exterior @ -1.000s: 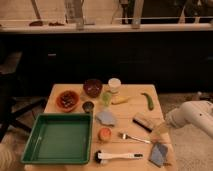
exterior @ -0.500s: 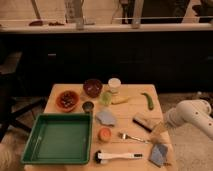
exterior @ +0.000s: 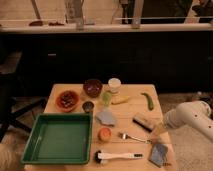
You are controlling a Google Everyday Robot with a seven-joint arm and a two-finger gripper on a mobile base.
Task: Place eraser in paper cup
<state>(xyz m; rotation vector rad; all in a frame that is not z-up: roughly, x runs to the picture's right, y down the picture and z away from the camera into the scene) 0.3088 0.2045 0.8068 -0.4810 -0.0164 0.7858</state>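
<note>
The eraser (exterior: pixel 142 121) is lying flat on the wooden bench (exterior: pixel 131 110), toward the bench's picture-right side, with its long side running diagonally. The gripper (exterior: pixel 157 129) is hanging just beside the eraser's nearer, picture-right end, at the tip of a white arm (exterior: pixel 192 117) that is reaching in from the picture-right of the eraser. Whether the gripper is touching the eraser, and whether it is spread or closed, cannot be told from this view.

The paper cup (exterior: pixel 114 85) is standing upright well beyond the eraser, toward the bench's far edge and to the eraser's picture-left. A dark red bowl (exterior: pixel 92 87) is sitting farther picture-left of the eraser than the cup, just beside the cup. A translucent green cup (exterior: pixel 106 97) and a yellow piece (exterior: pixel 120 100) are lying between the eraser and the paper cup. A curved green vegetable (exterior: pixel 148 101) is lying just beyond the eraser.

A blue-grey pad (exterior: pixel 105 117) is lying picture-left of the eraser, and a small dark metal cup (exterior: pixel 88 106) is standing farther the same way. A fork (exterior: pixel 132 137) is lying nearer the camera than the eraser, and a white-handled brush (exterior: pixel 117 156) is lying nearer still. A green tray (exterior: pixel 30 150) is sitting well apart from the eraser, at the bench's picture-left near corner.
</note>
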